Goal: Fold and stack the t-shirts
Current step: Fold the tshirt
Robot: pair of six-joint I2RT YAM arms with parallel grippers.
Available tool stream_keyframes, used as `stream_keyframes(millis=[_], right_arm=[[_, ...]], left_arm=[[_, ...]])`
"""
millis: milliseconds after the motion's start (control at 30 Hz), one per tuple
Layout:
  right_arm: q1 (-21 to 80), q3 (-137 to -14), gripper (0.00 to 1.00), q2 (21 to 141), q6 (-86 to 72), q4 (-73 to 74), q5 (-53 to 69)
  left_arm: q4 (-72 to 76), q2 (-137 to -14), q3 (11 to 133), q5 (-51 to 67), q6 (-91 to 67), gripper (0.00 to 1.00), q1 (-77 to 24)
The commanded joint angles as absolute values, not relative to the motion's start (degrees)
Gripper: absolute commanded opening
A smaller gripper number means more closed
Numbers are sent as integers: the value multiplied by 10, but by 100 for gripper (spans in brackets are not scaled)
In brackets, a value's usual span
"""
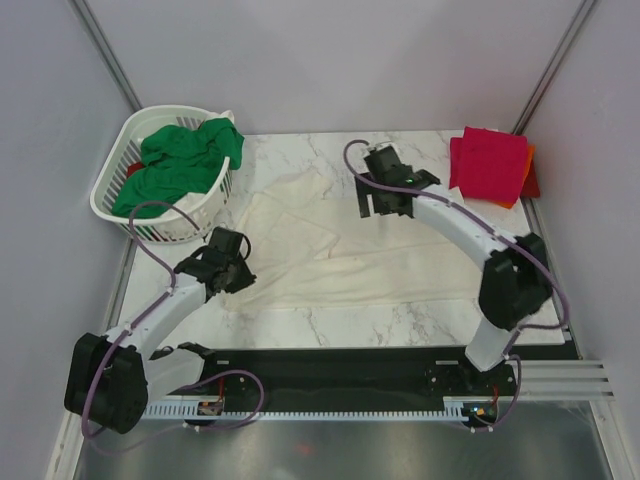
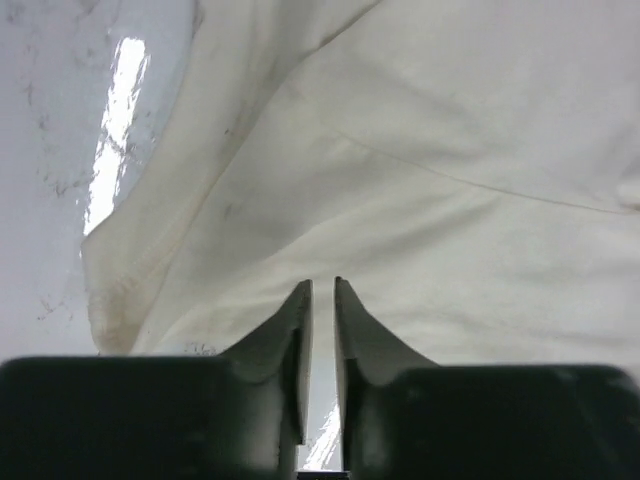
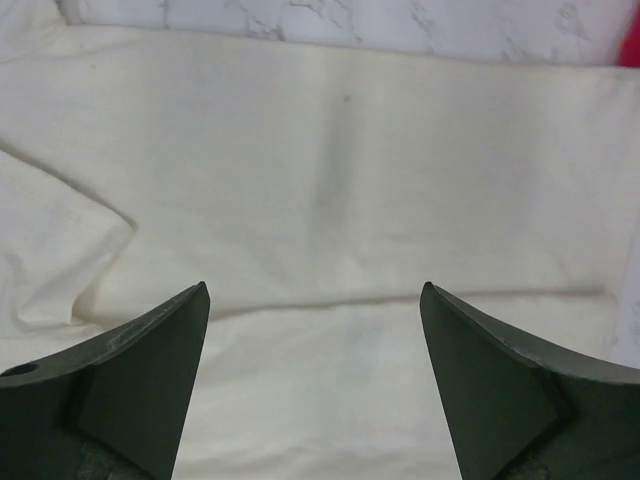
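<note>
Jaws of the left arm (image 1: 165,308) parted by only a narrow slit, gripping nothing, tips at the left edge of the cream-white t-shirt (image 1: 330,250). Jaws of the right arm (image 1: 460,222) spread wide, released, above its far right part. One cream-white shirt lies flat mid-counter (image 1: 400,322). One green t-shirt (image 1: 185,160) fills the basket (image 1: 108,205) (far left; a red scrap beneath is hard to identify). One crimson t-shirt (image 1: 488,160) lies folded on one orange t-shirt (image 1: 527,165), mostly hidden, far right.
</note>
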State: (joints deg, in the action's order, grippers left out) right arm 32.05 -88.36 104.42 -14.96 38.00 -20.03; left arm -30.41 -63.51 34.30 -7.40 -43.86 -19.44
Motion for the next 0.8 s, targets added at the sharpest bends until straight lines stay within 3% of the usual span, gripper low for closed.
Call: stream_keyframes(millis=[0,33,100,233,367,767], right_arm=[[290,-765,94,926,-203,316,-136],[272,-739,94,912,-213,310,-121],[240,-653,94,876,-241,273,-58],[150,-553,94,853,-274,228,16],[142,-508,95,854,-271,210,19],[31,-392,98,855,-300,220,16]], left_arm=[[-298,-621,396,-93,-408,36,-201],[-295,-633,402,-95,-406,60,-203],[-276,-650,414,-96,-404,69,-203],[-242,-719,435,-76,-406,68,-203],[-220,-772,446,-71,-403,66,-203],[-214,-773,376,-74,-427,62,-202]])
